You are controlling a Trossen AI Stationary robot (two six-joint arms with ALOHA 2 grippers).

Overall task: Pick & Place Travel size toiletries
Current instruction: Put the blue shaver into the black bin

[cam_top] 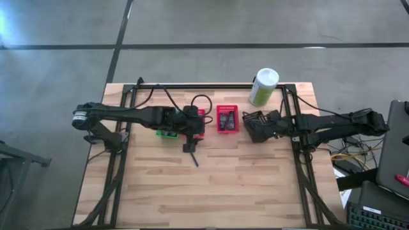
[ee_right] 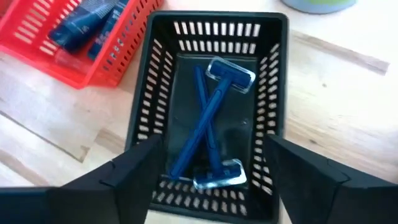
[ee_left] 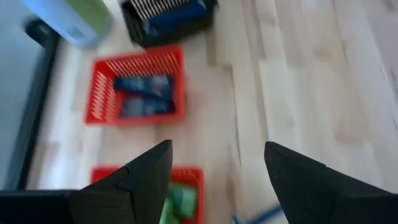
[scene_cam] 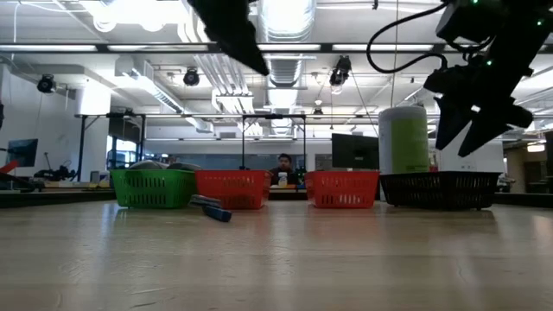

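Observation:
Two blue razors lie crossed on the bottom of the black mesh basket. My right gripper hangs open just above that basket, touching nothing, also in the high view. A third dark razor lies flat on the wood, near the red baskets. My left gripper hovers open above the table beside it. A red basket holds dark blue flat tubes. Green items show in a second red basket beneath the left gripper.
A green basket stands left of the red ones. A tall white-and-green canister stands at the far edge behind the black basket. The near half of the wooden table is bare wood. A person sits in the room beyond.

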